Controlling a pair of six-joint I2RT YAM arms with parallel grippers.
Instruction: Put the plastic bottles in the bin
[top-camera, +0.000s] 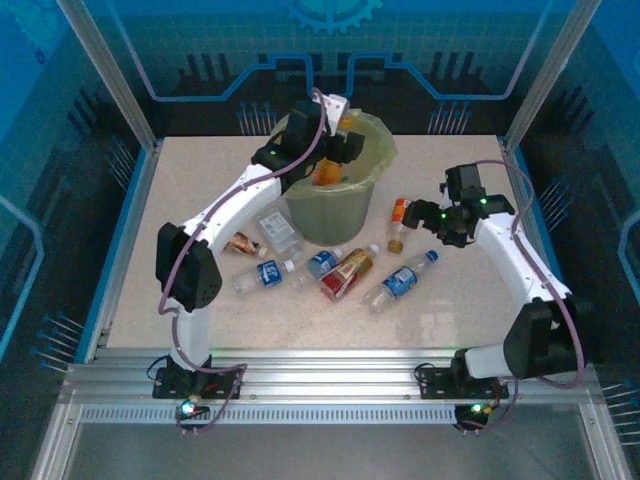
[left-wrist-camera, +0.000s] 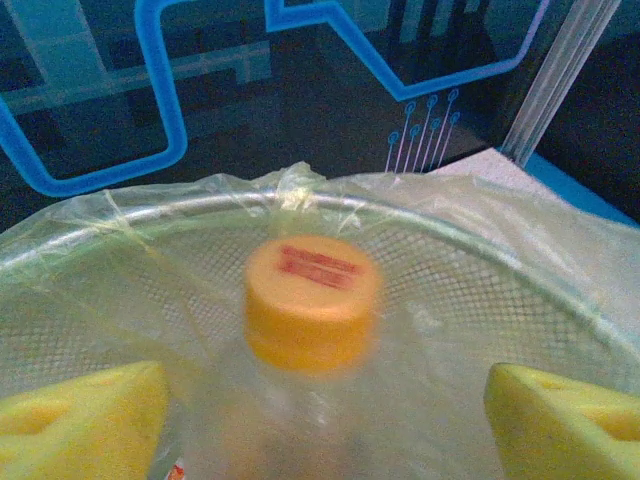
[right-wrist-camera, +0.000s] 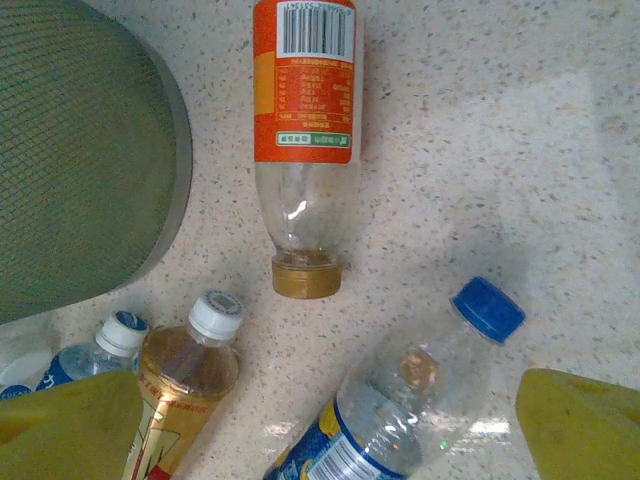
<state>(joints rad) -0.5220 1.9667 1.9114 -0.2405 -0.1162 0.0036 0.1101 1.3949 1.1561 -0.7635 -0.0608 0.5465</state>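
Plastic bottles (top-camera: 402, 281): judged light, thin-walled, slippery; best gripped mid-body. Over bin (top-camera: 330, 215), left fingers (left-wrist-camera: 80, 420) stood released; beside it, right fingers (right-wrist-camera: 580, 420) spread empty.

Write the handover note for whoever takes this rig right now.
Left gripper: jaws open over the bin. An orange-cap bottle sits loose between them, blurred, apparently dropping in.
Right gripper: jaws open, empty, above an orange-label bottle and a blue-cap bottle on the table.
Done: that one bottle is going in; what else the bin holds is unclear.
Left: about seven bottles lie on the table, in front of and beside the bin.
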